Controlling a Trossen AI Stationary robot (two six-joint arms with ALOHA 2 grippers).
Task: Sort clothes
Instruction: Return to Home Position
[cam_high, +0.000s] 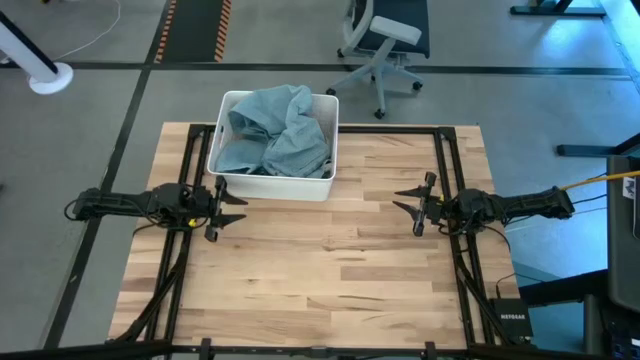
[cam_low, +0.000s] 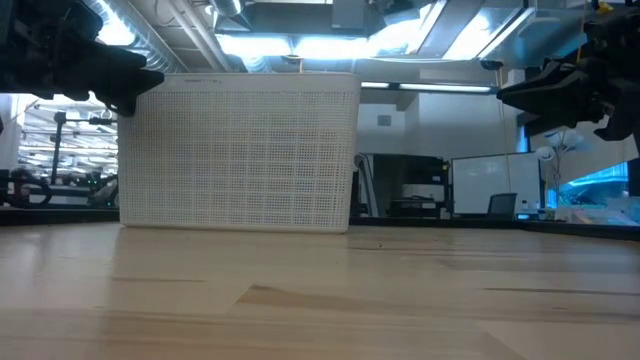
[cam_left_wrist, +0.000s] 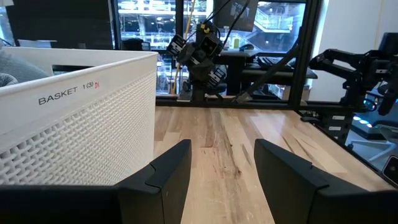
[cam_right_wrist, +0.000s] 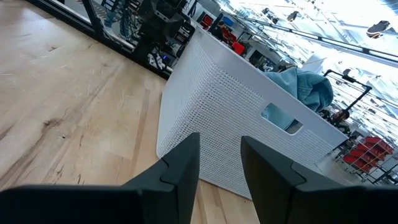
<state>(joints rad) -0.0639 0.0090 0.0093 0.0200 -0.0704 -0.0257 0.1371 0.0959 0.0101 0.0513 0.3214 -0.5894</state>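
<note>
The left gripper (cam_high: 238, 208) has its two fingers (cam_left_wrist: 168, 180) spread apart with nothing between them; its wrist view shows only bare wood in the gap. It hovers above the wooden table (cam_high: 330, 280), just in front of the near left corner of the white laundry bin (cam_high: 270, 186), and points toward the table's middle. Its arm stretches back level to the left edge of the table.

The right gripper (cam_high: 401, 200) also has its fingers (cam_right_wrist: 180, 168) parted and holds nothing. It hangs over the right part of the table, well apart from the bin, and points inward toward the left gripper. Its arm runs out level to the right edge. In the low view both grippers sit high above the tabletop, the left one (cam_low: 135, 85) at the bin's upper corner and the right one (cam_low: 520, 95) far to the side.

The light blue denim (cam_high: 275, 135) lies crumpled inside the bin, filling most of it and heaping a little above the rim. From the right wrist view the same cloth (cam_right_wrist: 305, 84) rises over the top edge and shows through the handle cut-out in the perforated wall. The bin stands on the far left part of the table; its wall reads "BASKET 1(3)". An office chair (cam_high: 385, 45) stands on the floor beyond the table
</note>
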